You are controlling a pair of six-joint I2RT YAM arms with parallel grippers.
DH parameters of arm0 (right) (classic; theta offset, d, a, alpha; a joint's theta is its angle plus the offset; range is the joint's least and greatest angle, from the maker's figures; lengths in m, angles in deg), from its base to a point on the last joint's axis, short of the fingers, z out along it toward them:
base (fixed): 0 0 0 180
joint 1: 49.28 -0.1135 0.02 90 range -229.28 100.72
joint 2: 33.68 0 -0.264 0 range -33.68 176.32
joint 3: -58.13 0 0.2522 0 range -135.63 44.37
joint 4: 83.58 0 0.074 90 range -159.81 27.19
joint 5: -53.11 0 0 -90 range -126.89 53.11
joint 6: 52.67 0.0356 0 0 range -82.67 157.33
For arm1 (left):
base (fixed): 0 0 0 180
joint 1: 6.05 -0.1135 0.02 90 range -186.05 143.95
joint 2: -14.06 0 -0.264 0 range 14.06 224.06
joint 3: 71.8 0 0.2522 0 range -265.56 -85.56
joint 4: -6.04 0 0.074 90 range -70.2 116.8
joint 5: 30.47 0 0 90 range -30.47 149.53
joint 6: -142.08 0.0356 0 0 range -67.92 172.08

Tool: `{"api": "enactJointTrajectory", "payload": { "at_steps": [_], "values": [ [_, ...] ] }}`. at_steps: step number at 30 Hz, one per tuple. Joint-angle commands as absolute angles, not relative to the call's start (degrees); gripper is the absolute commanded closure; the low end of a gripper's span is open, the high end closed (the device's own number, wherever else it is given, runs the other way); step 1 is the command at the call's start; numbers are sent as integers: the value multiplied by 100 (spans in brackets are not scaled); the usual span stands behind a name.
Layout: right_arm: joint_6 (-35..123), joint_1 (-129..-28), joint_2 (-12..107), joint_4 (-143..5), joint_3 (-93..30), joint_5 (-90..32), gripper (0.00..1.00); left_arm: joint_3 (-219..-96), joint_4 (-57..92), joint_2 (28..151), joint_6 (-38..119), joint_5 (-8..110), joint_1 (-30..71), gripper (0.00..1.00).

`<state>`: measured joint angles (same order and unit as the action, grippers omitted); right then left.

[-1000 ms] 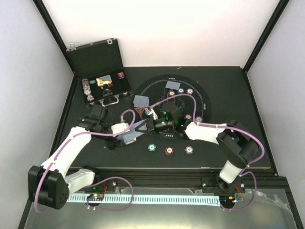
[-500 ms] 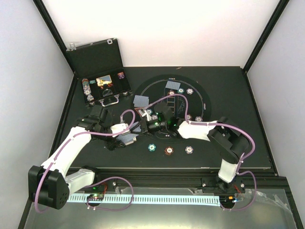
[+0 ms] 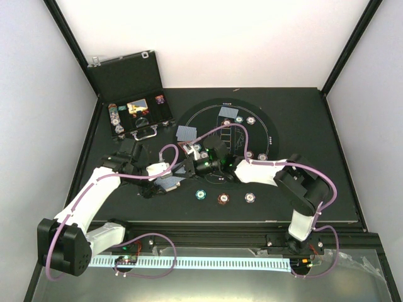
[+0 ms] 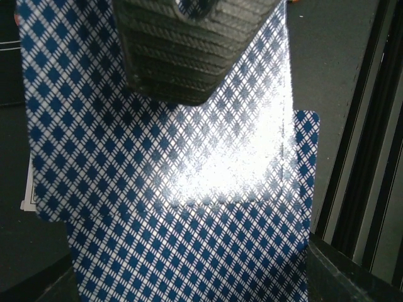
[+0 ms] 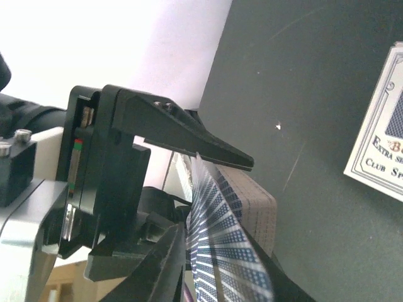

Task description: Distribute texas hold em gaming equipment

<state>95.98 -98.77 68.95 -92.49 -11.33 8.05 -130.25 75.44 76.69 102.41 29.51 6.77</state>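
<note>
Left arm (image 3: 88,198) reached forward from its base, elbow out to the left, forearm swung right toward the middle. Left gripper (image 3: 178,171) pointed right, jaws clamped on the playing cards (image 4: 176,189). Its finger pads (image 4: 176,56) sat against opposite side edges of the cards. Right arm (image 3: 271,171) was folded hard at the elbow, forearm running left and low. Right gripper (image 3: 192,165) faced left, nose to nose with the left gripper, just beside it. Right jaw gap wasn't readable in any view.
</note>
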Motion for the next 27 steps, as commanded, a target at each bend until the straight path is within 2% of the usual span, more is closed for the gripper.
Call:
{"api": "enactJointTrajectory", "payload": {
  "at_steps": [1,4,16,27],
  "values": [
    [9498,-9923,6979,-9266,-1202,620,72,-13247,7513,7632,10245,2758,678,98],
    [9443,-9928,6939,-9163,-1148,517,68,-13238,7509,7629,10244,2773,678,98],
    [8842,-9913,6668,-8211,-1172,216,67,-13240,7509,7602,10237,2808,678,98],
    [8663,-9773,6441,-7971,-1058,198,67,-13231,7507,7578,10244,2827,678,98]
  ]
}}
